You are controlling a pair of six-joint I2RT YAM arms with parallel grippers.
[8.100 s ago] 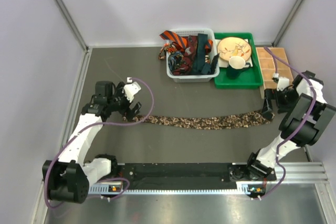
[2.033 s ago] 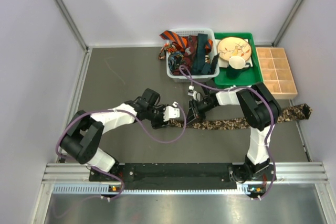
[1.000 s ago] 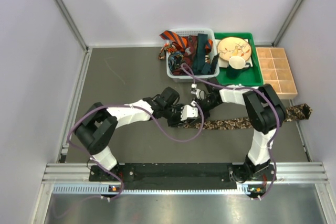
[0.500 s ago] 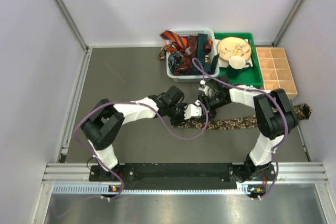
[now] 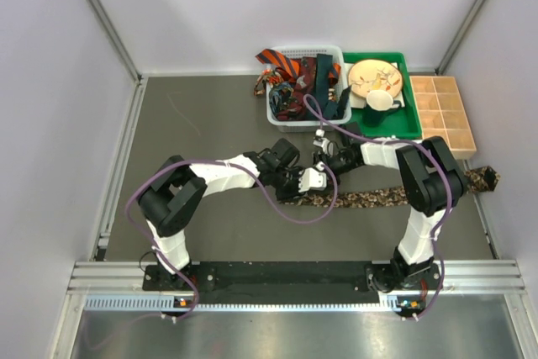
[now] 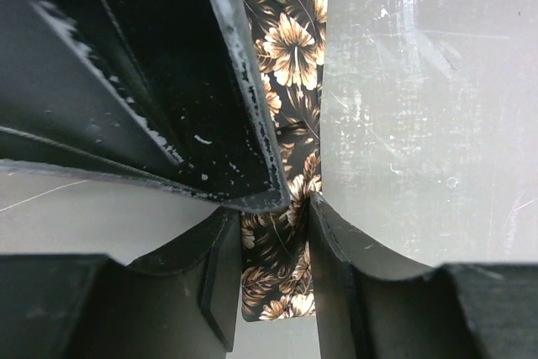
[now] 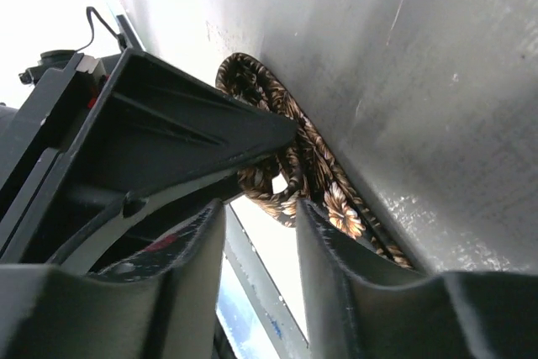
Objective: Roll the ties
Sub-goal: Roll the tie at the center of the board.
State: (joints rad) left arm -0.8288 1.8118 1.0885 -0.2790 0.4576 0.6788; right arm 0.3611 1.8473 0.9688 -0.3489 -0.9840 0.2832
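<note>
A brown-black floral tie point(image 5: 387, 197) lies flat across the table, its left end wound into a coil point(image 7: 324, 182). My left gripper point(image 5: 309, 181) is at that coiled end. In the left wrist view the tie point(image 6: 290, 65) fills the gap between the left gripper's point(image 6: 273, 216) fingers, which press on both of its edges. My right gripper point(image 5: 324, 160) faces the left one from just behind. Its jaws point(image 7: 259, 208) stand apart with the coil just past their tips and nothing between them. More ties point(image 5: 307, 77), orange-black striped, dark red and dark teal, are heaped in the white basket point(image 5: 290, 121).
A green tray point(image 5: 382, 130) with a plate point(image 5: 374, 76) and a cup point(image 5: 380, 102) stands right of the basket. A wooden compartment box point(image 5: 441, 115) is at the far right. Both arms' cables loop over the table's centre. Walls close in on left and right.
The left end of the tie has been rolled from the left side to the table's middle. In the last second both grippers edged right, and the right jaws opened wider, then narrowed.
</note>
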